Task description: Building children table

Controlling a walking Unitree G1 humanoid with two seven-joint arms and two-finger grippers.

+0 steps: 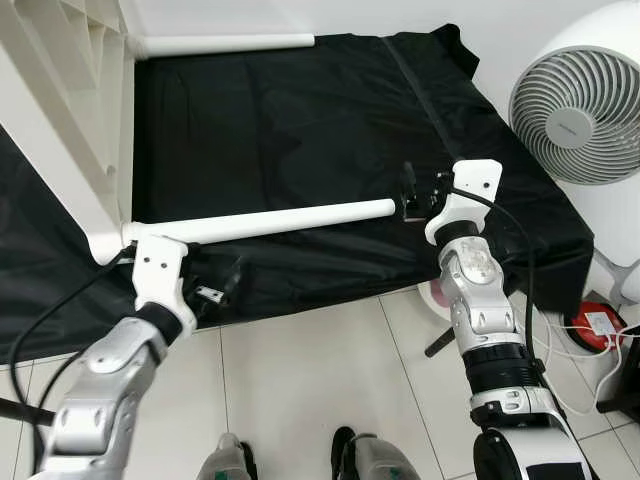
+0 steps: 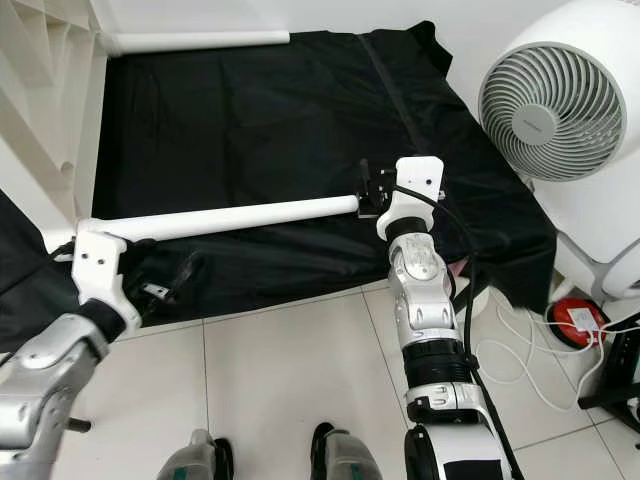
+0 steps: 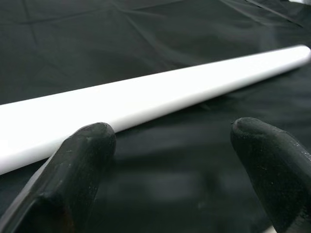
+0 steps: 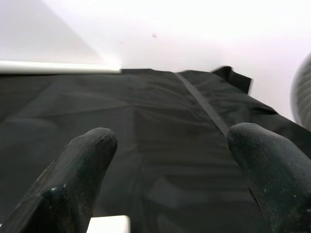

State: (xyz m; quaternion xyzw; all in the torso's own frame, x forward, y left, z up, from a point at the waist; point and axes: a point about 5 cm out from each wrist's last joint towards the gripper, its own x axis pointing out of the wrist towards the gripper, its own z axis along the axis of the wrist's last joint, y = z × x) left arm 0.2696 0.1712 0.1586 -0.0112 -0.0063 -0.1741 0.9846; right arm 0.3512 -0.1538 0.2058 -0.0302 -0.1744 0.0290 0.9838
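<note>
Nearest to me, my left gripper (image 3: 170, 165) has its fingers apart, just beside the near white round table leg (image 1: 270, 223) at its left end. My right gripper (image 4: 170, 170) is also spread, at the leg's right tip. This leg already sits in the white plastic tabletop (image 1: 60, 130) standing on edge on the black cloth (image 1: 300, 120). Far away, a second leg (image 1: 225, 44) is mounted too. I judge the other legs remain.
</note>
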